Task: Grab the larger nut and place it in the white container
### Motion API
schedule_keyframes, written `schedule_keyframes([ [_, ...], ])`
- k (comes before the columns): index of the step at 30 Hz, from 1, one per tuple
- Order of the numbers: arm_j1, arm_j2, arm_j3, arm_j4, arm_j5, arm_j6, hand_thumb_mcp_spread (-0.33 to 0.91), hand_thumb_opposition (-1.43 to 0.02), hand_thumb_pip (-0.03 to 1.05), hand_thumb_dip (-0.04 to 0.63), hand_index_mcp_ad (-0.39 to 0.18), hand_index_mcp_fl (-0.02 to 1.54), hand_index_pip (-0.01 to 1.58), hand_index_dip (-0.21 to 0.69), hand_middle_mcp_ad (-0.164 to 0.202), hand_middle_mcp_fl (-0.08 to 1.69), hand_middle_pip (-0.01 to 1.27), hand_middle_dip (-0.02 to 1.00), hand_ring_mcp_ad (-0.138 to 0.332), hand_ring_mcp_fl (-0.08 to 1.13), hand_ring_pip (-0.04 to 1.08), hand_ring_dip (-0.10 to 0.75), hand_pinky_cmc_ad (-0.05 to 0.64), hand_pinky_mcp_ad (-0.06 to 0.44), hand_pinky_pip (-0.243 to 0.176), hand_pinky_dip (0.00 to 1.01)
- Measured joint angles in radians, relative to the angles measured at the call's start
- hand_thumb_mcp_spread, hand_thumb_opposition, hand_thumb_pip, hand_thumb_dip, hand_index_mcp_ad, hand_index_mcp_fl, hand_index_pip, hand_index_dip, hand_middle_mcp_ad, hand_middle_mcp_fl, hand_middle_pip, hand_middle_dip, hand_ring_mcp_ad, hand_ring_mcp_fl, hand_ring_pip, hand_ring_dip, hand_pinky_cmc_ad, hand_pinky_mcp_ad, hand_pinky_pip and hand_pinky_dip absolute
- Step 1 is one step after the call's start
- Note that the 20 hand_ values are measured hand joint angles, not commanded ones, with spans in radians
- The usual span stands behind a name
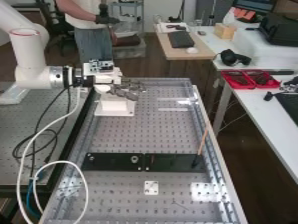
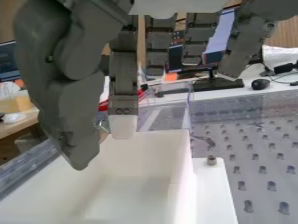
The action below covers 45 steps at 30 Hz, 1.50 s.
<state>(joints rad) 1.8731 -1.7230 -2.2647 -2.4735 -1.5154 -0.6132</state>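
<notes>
- No text, label, brand, number or sign can be read in the high view.
- None can be read in the wrist view.

Pale wall (image 1: pixel 166 7), dark floor (image 1: pixel 145 69), wooden table (image 1: pixel 171 52) beside a long white desk (image 1: pixel 256 104).
</notes>
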Motion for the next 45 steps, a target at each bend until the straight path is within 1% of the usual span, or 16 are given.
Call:
schedule_keyframes([
  [4, 0.011, 0.003, 0.0, -0.012, 0.019, 0.002, 0.38, -0.91, 0.65, 0.188, -0.124, 0.3, 1.51, 0.051, 0.007, 0.07, 0.13, 0.22, 0.113, 0.01, 0.09, 0.126, 0.346, 0.278, -0.075, 0.4],
  [7, 0.02, 0.009, -0.002, -0.025, 0.034, 0.007, 0.38, -0.9, 0.65, 0.223, -0.152, 0.15, 1.45, 0.017, 0.01, 0.08, 0.13, 0.22, 0.115, 0.01, 0.09, 0.126, 0.349, 0.281, -0.075, 0.45],
  [8, 0.022, 0.01, -0.002, -0.027, 0.038, 0.007, 0.36, -0.88, 0.71, 0.22, -0.154, 0.1, 1.43, 0.012, 0.014, 0.06, 0.13, 0.22, 0.113, 0.01, 0.09, 0.126, 0.349, 0.281, -0.075, 0.47],
  [10, 0.027, 0.012, -0.002, -0.037, 0.048, 0.005, 0.35, -0.88, 0.8, 0.223, -0.168, 0.06, 1.38, -0.002, 0.017, 0.01, 0.13, 0.22, 0.115, 0.01, 0.09, 0.126, 0.349, 0.281, -0.075, 0.48],
  [16, 0.036, 0.029, -0.002, -0.066, 0.078, -0.005, 0.33, -0.87, 0.78, 0.22, -0.166, 0.02, 1.29, -0.073, 0.033, 0.01, 0.13, 0.22, 0.113, 0.01, 0.09, 0.126, 0.349, 0.279, -0.075, 0.53],
  [20, 0.033, 0.065, -0.001, -0.074, 0.08, -0.022, 0.31, -0.87, 0.78, 0.22, -0.166, 0.02, 1.18, -0.101, 0.037, 0.01, 0.13, 0.22, 0.113, 0.01, 0.09, 0.126, 0.349, 0.281, -0.091, 0.55],
  [23, 0.015, 0.103, 0.012, -0.098, 0.071, -0.04, 0.3, -0.87, 0.78, 0.22, -0.166, 0.02, 1.03, -0.12, 0.037, 0.01, 0.13, 0.22, 0.113, 0.01, 0.09, 0.126, 0.349, 0.281, -0.091, 0.55],
  [25, -0.004, 0.13, 0.027, -0.121, 0.06, -0.052, 0.29, -0.87, 0.77, 0.223, -0.166, 0.02, 0.9, -0.126, 0.037, 0.01, 0.13, 0.22, 0.113, 0.01, 0.09, 0.126, 0.349, 0.278, -0.091, 0.55],
  [26, -0.023, 0.146, 0.043, -0.142, 0.05, -0.061, 0.26, -0.85, 0.75, 0.22, -0.178, 0.02, 0.78, -0.136, 0.026, 0.01, 0.13, 0.22, 0.11, 0.01, 0.09, 0.126, 0.353, 0.281, -0.091, 0.55],
  [29, -0.081, 0.169, 0.096, -0.201, 0.016, -0.085, 0.23, -0.84, 0.72, 0.22, -0.168, 0.02, 0.49, -0.133, 0.037, 0.01, 0.13, 0.22, 0.113, 0.01, 0.08, 0.126, 0.358, 0.281, -0.098, 0.55],
  [31, -0.117, 0.172, 0.127, -0.23, -0.009, -0.097, 0.21, -0.82, 0.68, 0.216, -0.176, 0.02, 0.39, -0.133, 0.03, 0.01, 0.13, 0.22, 0.112, 0.01, 0.08, 0.126, 0.361, 0.278, -0.106, 0.56],
  [32, -0.146, 0.172, 0.152, -0.25, -0.029, -0.105, 0.2, -0.8, 0.67, 0.204, -0.164, 0.02, 0.34, -0.133, 0.037, 0.01, 0.13, 0.22, 0.117, 0.01, 0.08, 0.124, 0.367, 0.295, -0.108, 0.55],
  [35, -0.2, 0.17, 0.194, -0.273, -0.069, -0.116, 0.18, -0.81, 0.6, 0.19, -0.162, 0.02, 0.2, -0.136, 0.04, 0.01, 0.12, 0.22, 0.119, 0.01, 0.08, 0.126, 0.382, 0.298, -0.11, 0.56],
  [37, -0.237, 0.166, 0.223, -0.284, -0.095, -0.12, 0.16, -0.79, 0.58, 0.168, -0.159, 0.02, 0.18, -0.133, 0.056, 0.01, 0.12, 0.22, 0.138, 0.01, 0.08, 0.124, 0.414, 0.314, -0.113, 0.56],
  [43, -0.36, 0.141, 0.33, -0.318, -0.168, -0.13, 0.15, -0.76, 0.54, 0.126, -0.164, 0.02, 0.13, -0.136, 0.051, 0.01, 0.12, 0.22, 0.15, 0.01, 0.08, 0.117, 0.466, 0.342, -0.124, 0.52],
  [45, -0.407, 0.128, 0.383, -0.336, -0.185, -0.143, 0.13, -0.76, 0.53, 0.126, -0.159, 0.02, 0.13, -0.133, 0.066, 0.01, 0.12, 0.22, 0.161, 0.01, 0.07, 0.103, 0.464, 0.346, -0.124, 0.51],
])
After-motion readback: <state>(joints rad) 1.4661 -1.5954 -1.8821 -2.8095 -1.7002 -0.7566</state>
